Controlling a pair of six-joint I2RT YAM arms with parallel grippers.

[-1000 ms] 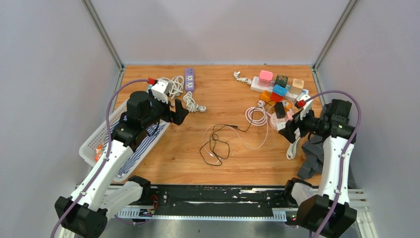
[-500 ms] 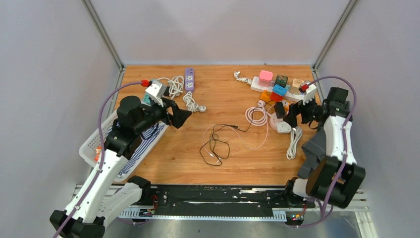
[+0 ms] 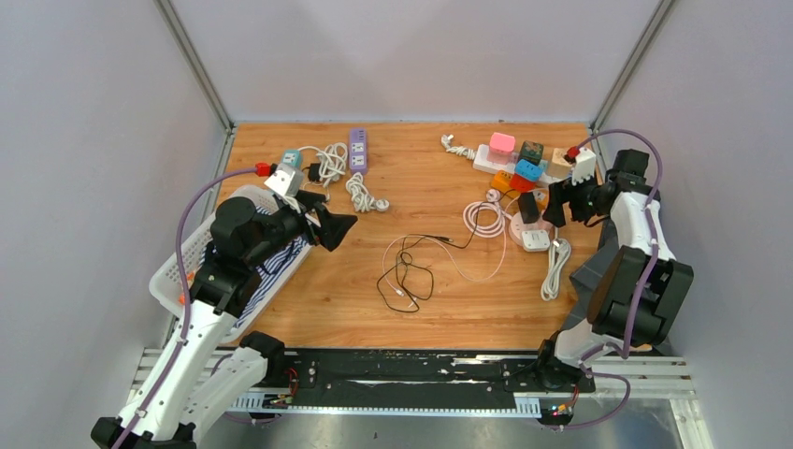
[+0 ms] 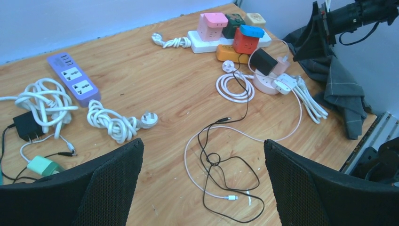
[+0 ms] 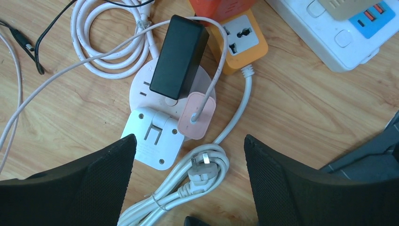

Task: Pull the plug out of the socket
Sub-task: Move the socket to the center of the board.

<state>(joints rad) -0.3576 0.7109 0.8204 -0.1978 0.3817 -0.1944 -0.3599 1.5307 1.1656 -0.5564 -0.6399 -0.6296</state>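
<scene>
A round pink socket (image 5: 141, 89) lies on the wooden table at the right, also seen from above as the socket (image 3: 517, 227). A black plug block (image 5: 179, 56) sits in its top, and a small pink plug (image 5: 197, 115) with a thin pink lead sits beside it. A white adapter (image 5: 153, 143) leans on the socket's near edge. My right gripper (image 5: 188, 141) hovers just above this cluster, open, touching nothing; from above the right gripper (image 3: 554, 204) is next to the black plug (image 3: 528, 207). My left gripper (image 3: 327, 224) hangs open over the table's left half, holding nothing.
A white power strip (image 3: 486, 164) carrying coloured cube adapters lies behind the socket, with an orange socket block (image 5: 242, 42) next to it. A bundled white cord (image 5: 188, 183), black cable loops (image 4: 230, 165), a purple strip (image 4: 73, 82), a white basket (image 3: 182, 262) and grey cloth (image 3: 591, 281) lie around.
My right arm swung back and down until its gripper came over the pink socket, and its jaws narrowed a little. The left arm rose and shifted slightly, still open.
</scene>
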